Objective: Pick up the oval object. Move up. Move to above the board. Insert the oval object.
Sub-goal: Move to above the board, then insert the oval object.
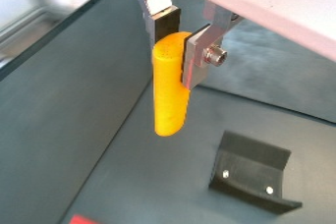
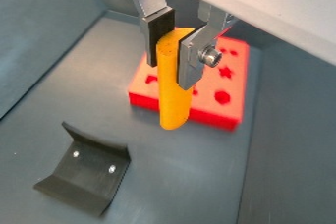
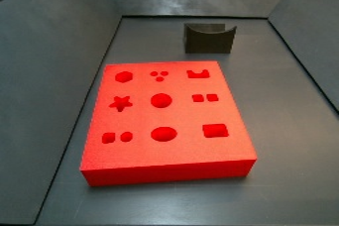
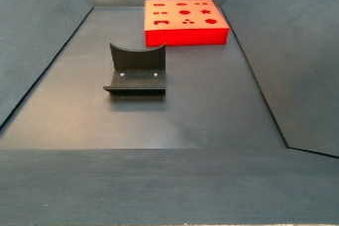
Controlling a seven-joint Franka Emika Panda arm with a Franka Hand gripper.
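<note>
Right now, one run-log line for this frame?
phase: carry | end effector: shut on oval object, raised, peg hanging upright | board: cut-outs empty | fixture: on floor, apart from board

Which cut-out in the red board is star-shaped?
On the bright red board, the star cut-out: left column, second from the far edge. The gripper holds the orange-yellow oval peg aloft.

Pincer point(image 2: 176, 33) grips the upright oval object point(image 2: 174, 85) above the bare floor.

Nothing readable is showing up anywhere: no text, labels, brands or numbers on the board point(image 3: 166, 121), the oval object point(image 1: 171, 85) or the fixture point(image 4: 135, 69). The gripper point(image 2: 178, 43) clamping the oval object isn't showing any markings either.
</note>
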